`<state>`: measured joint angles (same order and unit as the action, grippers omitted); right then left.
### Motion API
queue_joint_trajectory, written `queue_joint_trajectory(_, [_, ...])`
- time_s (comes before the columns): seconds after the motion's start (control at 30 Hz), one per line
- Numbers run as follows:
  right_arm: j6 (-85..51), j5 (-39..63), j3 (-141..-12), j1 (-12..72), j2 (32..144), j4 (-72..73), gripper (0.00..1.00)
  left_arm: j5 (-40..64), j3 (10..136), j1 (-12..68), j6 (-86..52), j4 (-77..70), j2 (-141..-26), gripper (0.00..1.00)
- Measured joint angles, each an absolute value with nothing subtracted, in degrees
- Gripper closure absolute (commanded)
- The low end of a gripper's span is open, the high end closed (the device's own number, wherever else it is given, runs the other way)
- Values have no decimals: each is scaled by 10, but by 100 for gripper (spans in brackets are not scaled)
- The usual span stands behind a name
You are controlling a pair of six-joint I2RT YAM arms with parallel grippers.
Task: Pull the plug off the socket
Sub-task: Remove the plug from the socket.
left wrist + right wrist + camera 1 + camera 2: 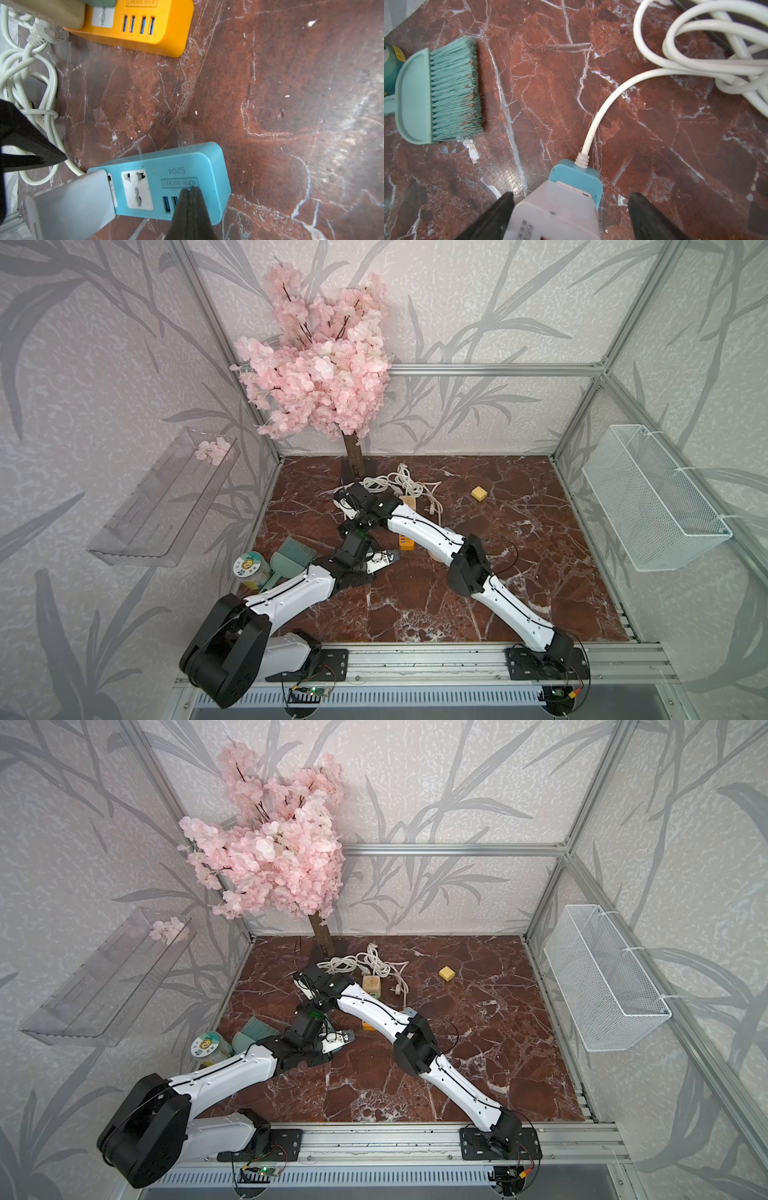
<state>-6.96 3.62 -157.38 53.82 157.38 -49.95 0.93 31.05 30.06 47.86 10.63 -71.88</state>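
Plug (72, 199), a pale grey block, sits pushed into the end of the blue socket strip (187, 166) in the left wrist view. The left claw (191, 190) is open, one tip pressing on the strip's top by the USB ports. An orange strip (145, 31) lies apart from it.

In the right wrist view the right claw (571, 195) is released, its jaws spread either side of the plug. A white cord (602, 108) leaves the strip's end.

In both top views the two arms meet left of centre on the bench (498, 572), hiding plug and strip.
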Motion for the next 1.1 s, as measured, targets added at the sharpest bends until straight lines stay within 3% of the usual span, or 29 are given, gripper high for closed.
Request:
queue_joint_trajectory(0.5, [-65, 22, -1554, 545, 1569, -469, 57, 9, 310, 301, 479, 94, -725, 100])
queue_joint_trajectory(0.67, [-61, 15, -1550, 549, 1567, -466, 81, 9, 310, 301, 478, 96, -725, 100])
queue_joint_trajectory(1.1, [-55, 7, -1531, 552, 1554, -461, 99, 13, 328, 301, 471, 115, -740, 100])
